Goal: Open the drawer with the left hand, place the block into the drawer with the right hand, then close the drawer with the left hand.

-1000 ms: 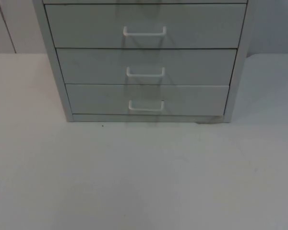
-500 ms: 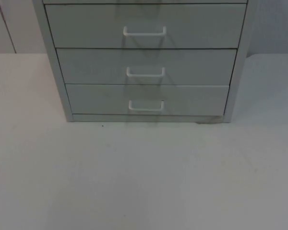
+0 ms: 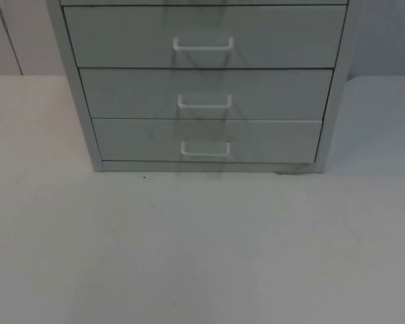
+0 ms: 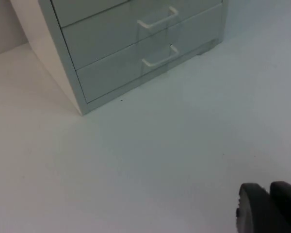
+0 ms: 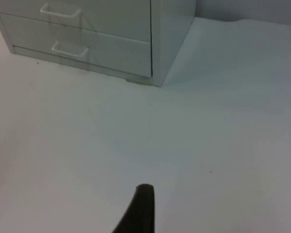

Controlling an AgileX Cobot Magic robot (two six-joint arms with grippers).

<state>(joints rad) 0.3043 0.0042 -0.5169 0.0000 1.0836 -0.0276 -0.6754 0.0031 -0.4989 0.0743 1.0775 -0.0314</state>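
Note:
A grey drawer cabinet (image 3: pixel 77 101) stands at the back of the white table. Its three visible drawers are all closed: upper drawer (image 3: pixel 121 37), middle drawer (image 3: pixel 121 94), bottom drawer (image 3: pixel 135 140). Each carries a white bar handle, the bottom handle (image 3: pixel 206 150) being nearest the table. The left wrist view looks at the cabinet (image 4: pixel 102 53) from its front left, where my left gripper (image 4: pixel 270 206) hangs over bare table, shut and holding nothing. My right gripper (image 5: pixel 141 208) hovers over the table off the cabinet's (image 5: pixel 169 39) front right corner.
The white table (image 3: pixel 202 250) stretches out in front of the cabinet. A grey partition wall (image 3: pixel 20 34) rises behind it. A small dark speck (image 3: pixel 144 177) lies by the cabinet's base.

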